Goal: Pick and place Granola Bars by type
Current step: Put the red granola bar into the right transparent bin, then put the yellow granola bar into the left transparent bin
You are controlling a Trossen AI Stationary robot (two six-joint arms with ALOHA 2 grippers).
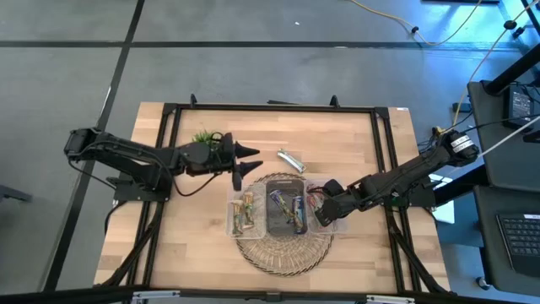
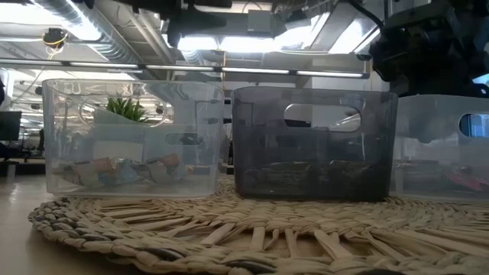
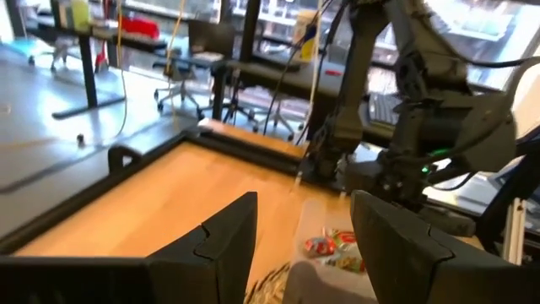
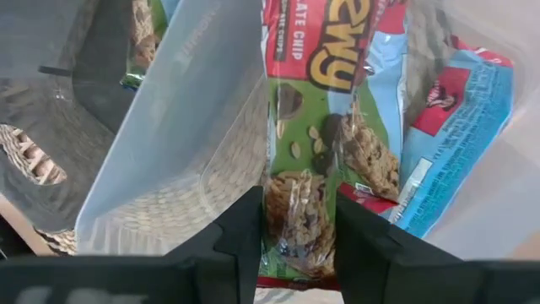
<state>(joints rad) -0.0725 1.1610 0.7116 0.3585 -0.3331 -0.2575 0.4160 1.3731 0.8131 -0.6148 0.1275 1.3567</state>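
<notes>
Right end effector (image 4: 295, 245) is down inside the clear bin (image 1: 323, 207) on the right of the woven mat (image 1: 283, 245), pinching a green-and-red chewy granola bar (image 4: 316, 169) that hangs over a blue-wrapped bar (image 4: 451, 143). More bars (image 1: 245, 211) lie in the mat's left bin and the dark middle bin (image 1: 287, 207). Beyond the mat a silver bar (image 1: 291, 157) lies alone on the worktop (image 1: 194, 236). Left end effector (image 1: 243, 162) hovers spread, beside the small plant (image 1: 205, 136).

An open-plan lab or office: desks (image 3: 84, 34), swivel chairs (image 3: 173, 80), ceiling ducts (image 2: 76, 30), strip lights (image 2: 252, 70), cables (image 1: 439, 29).
</notes>
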